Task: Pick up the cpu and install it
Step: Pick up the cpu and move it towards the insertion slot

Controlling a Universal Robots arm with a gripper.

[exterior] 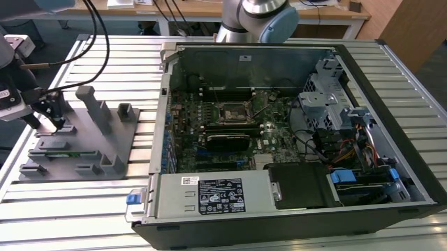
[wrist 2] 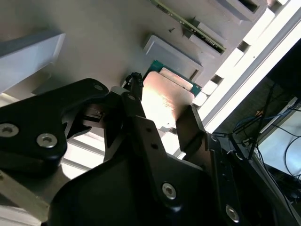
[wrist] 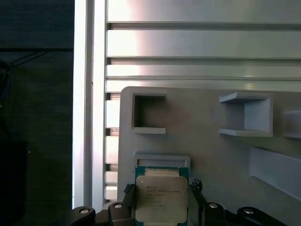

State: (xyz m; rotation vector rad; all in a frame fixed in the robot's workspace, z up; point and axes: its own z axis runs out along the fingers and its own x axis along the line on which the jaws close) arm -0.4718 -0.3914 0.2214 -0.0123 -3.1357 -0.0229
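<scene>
The open computer case (exterior: 391,68) takes up most of the slatted table (exterior: 70,209). The grey fixture (exterior: 98,130) lies near the table's edge at the exterior view's left. The gripper (wrist: 162,188) sits low by the fixture's outer edge, pinching the cpu (wrist: 161,197) at its nest. The motherboard socket (exterior: 231,112) looks empty, so lifting, carrying and installing remain.

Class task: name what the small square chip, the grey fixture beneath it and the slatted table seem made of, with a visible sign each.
Small square cpu chip: metal lid, silvery, glaring in the light; green rim looks like circuit board. Grey fixture: probably plastic, matte, uniform, moulded pockets. Slatted table: likely aluminium, pale grooved profiles with soft sheen.
</scene>
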